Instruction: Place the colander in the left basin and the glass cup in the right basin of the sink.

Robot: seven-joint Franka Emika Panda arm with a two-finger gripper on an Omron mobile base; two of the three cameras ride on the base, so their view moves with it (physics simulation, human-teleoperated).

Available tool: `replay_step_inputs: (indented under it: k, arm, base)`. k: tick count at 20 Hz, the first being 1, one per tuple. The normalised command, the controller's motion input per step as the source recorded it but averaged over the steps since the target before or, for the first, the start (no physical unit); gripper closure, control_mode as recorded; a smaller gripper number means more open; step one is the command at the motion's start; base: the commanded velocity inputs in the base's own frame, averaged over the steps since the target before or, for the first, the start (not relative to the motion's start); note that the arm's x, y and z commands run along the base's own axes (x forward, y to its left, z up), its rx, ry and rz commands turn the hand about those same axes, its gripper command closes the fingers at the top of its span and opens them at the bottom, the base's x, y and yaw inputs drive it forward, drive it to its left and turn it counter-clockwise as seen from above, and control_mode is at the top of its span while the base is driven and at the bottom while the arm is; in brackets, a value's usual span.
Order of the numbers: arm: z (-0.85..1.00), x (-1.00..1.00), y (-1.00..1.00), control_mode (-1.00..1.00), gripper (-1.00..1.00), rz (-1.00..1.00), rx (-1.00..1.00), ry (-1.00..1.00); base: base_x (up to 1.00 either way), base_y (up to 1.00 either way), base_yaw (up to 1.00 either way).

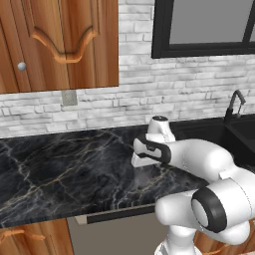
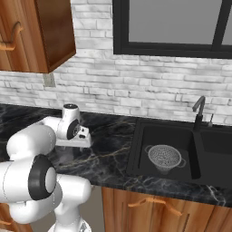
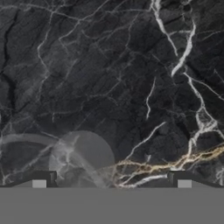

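Two claw fingertips point(image 3: 39, 181) sit wide apart at the bottom of the hand view, so the claw point(image 3: 111, 183) is open, gripping nothing. It points down at the dark marble desk point(image 3: 131, 65).

Glass cup point(image 3: 81, 159): translucent, right under the claw, between the fingertips but closer to the one on the left of the hand view. Whether a fingertip touches it, cannot tell. The cup's curved rim runs off toward the left edge of that view. It stands on the desk, not in the sink.

From the base cameras the claw itself is visible just below the wrist point(image 1: 152, 149), which is low over the desk point(image 1: 60, 169). A faint grey smudge under the wrist in the left base view is probably the cup point(image 1: 144, 174); too faint to be sure.

Colander point(image 2: 165, 157): well off to the right of the claw in the right base view, sitting upright in the left basin point(image 2: 140, 154), mesh bowl with a rim and small side handles, near the divider. Right basin point(image 2: 217, 142) is beyond the divider, further from the claw; only part of it is in frame.

Sink point(image 2: 136, 170) is matte black, set into the desk. Faucet point(image 2: 198, 113) stands at its back edge, about in line with the divider; also visible in the left base view, far right of the claw point(image 1: 234, 105).

Behind everything: white brick wall point(image 2: 136, 90), dark-framed window point(image 2: 172, 27) above the sink, wooden cabinet point(image 1: 60, 45) above and left of the claw, a wall outlet point(image 1: 69, 97) below it.
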Motion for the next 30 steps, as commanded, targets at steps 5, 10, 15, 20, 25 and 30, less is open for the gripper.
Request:
replay_step_inputs:
  k: [5,10,15,20,25,30]
  arm:
    - [-0.01,0.16,0.00,-1.00,-1.00,0.00,0.00,0.00]
    - [0.00,0.02,0.00,-1.00,-1.00,0.00,0.00,0.00]
    - [0.00,0.00,0.00,-1.00,-1.00,0.00,0.00,0.00]
    - [-0.03,0.04,0.00,-1.00,-1.00,0.00,0.00,0.00]
    - [-0.10,0.09,0.00,-1.00,-1.00,0.00,0.00,0.00]
    - [-0.16,0.06,0.00,-1.00,-1.00,0.00,0.00,0.00]
  base:
    - [0.00,0.00,0.00]
    - [0.00,0.00,0.00]
    - [0.00,0.00,0.00]
    - [0.00,0.00,0.00]
    - [0.00,0.00,0.00]
    - [0.00,0.00,0.00]
